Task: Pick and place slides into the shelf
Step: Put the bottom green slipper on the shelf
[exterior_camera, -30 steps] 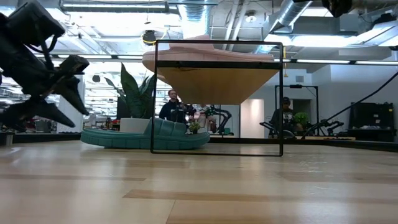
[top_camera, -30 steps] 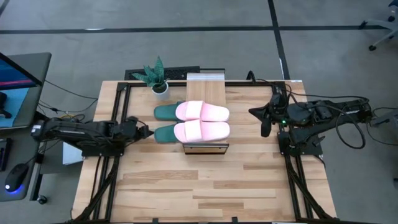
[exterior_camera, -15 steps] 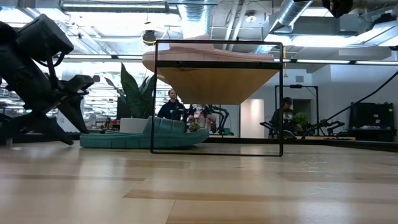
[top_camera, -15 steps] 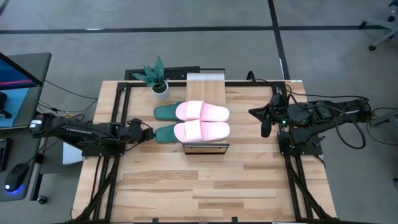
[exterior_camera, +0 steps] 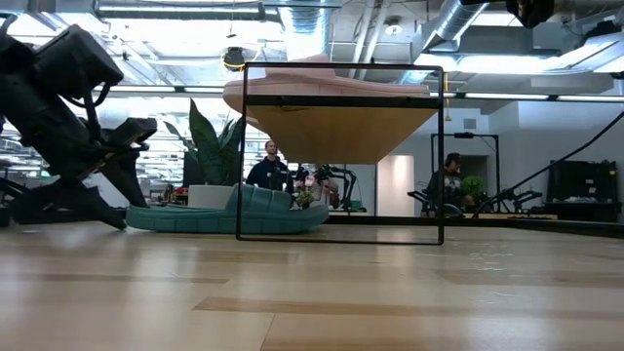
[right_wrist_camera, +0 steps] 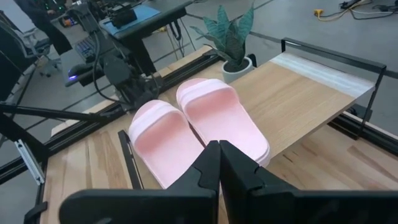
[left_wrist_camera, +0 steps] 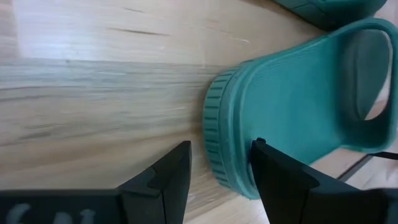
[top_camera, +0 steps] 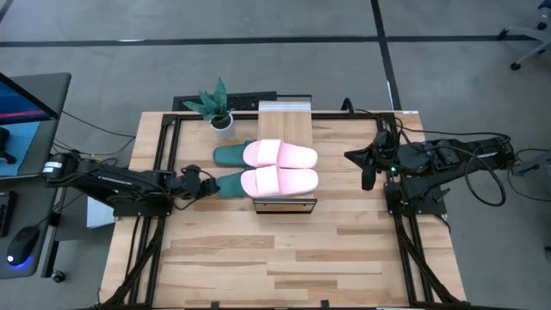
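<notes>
The wooden surface [top_camera: 284,250] carries the shelf [top_camera: 285,129], a narrow rack with a light plank top and dark frame, standing near the middle toward the far edge. On its plank lie the two pale pink slides [top_camera: 280,167], side by side and touching. Under the plank lie the dark green slides: the nearer green slide [top_camera: 227,183] and the farther green slide [top_camera: 229,155] both stick out past the shelf's frame toward the left arm. A potted plant [top_camera: 217,105] stands at the far left corner, just beside the shelf.

The left claw [top_camera: 205,182] sits low at the surface, its fingers [left_wrist_camera: 163,180] spread apart, straddling the ribbed end rim of the nearer green slide, one finger outside the sole, the other over it; it is not yet clamped.

The right claw [top_camera: 368,169] hangs at the right side, well apart from the shelf, fingers clenched together on nothing.
</notes>
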